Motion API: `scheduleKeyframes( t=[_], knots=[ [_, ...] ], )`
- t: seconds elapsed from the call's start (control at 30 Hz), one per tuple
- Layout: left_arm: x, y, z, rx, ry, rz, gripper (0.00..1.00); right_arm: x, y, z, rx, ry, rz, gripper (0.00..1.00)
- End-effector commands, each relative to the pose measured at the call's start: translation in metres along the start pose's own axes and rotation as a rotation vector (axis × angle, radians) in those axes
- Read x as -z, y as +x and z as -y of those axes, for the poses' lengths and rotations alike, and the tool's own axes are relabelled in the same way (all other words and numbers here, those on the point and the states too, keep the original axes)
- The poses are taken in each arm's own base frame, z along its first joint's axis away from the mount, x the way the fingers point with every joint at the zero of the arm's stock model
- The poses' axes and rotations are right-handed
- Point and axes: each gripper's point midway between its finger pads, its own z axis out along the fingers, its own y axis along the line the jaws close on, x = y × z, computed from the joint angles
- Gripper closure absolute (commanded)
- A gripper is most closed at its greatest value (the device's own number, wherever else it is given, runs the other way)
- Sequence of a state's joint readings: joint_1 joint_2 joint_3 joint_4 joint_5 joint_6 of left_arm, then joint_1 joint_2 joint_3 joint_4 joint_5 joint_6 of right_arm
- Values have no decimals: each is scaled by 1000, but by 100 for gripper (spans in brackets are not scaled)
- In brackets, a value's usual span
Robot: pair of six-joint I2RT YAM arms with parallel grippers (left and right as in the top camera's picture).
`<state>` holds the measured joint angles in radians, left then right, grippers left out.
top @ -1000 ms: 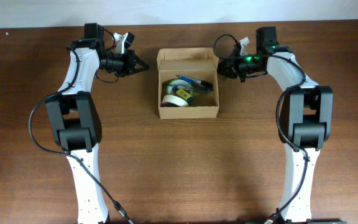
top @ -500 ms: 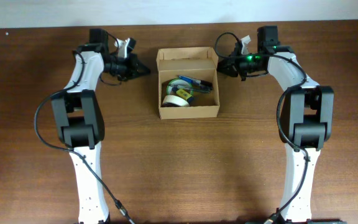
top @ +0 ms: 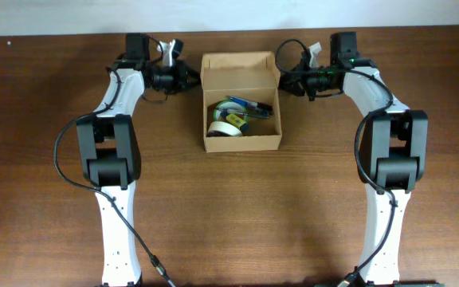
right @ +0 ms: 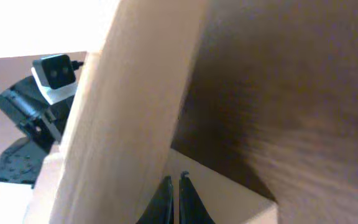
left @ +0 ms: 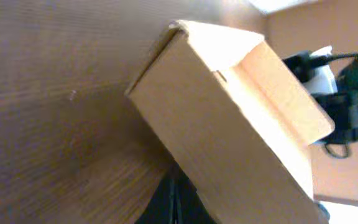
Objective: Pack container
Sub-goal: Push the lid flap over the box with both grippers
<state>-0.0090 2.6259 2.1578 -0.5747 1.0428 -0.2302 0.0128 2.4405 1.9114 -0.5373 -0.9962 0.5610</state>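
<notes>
The container [top: 241, 142] is a tan cardboard box at the table's back middle. It is open, and its hinged flap lid [top: 238, 70] stands up at the far side. Inside lie a white tape roll [top: 223, 125], a blue pen [top: 252, 104] and other small items. My left gripper [top: 192, 77] is shut, with its tips at the lid's left edge. In the left wrist view the shut fingers [left: 176, 200] sit under the box wall [left: 229, 130]. My right gripper [top: 281, 78] is shut at the lid's right edge, its fingers [right: 174, 194] against the cardboard [right: 123, 118].
The dark wooden table [top: 229, 215] stretches in front of the box. Both arms reach in from the sides, the left arm [top: 110, 135] and the right arm [top: 389, 135]. A white wall edge runs along the table's back.
My left gripper has moved right, from just left of the box up to the lid's left edge. The flap lid has risen more upright. The right gripper has shifted only slightly.
</notes>
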Motion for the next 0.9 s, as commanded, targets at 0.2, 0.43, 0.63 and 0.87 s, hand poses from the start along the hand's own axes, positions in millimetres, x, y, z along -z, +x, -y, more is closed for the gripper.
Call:
scheduleKeyframes(
  t=[0.2, 0.43, 0.63, 0.87],
  knots=[
    [22, -47, 54, -88, 278, 101, 98, 3, -4, -34, 139, -181, -24, 96],
    [31, -51, 81, -169, 381, 80, 98, 15, -2, -53, 176, -240, -38, 96],
    [32, -48, 105, -186, 408, 54, 98, 40, -8, -96, 306, -263, 27, 96],
    [35, -68, 123, -175, 273, 155, 98, 57, -4, -127, 344, -274, 51, 96]
  ],
)
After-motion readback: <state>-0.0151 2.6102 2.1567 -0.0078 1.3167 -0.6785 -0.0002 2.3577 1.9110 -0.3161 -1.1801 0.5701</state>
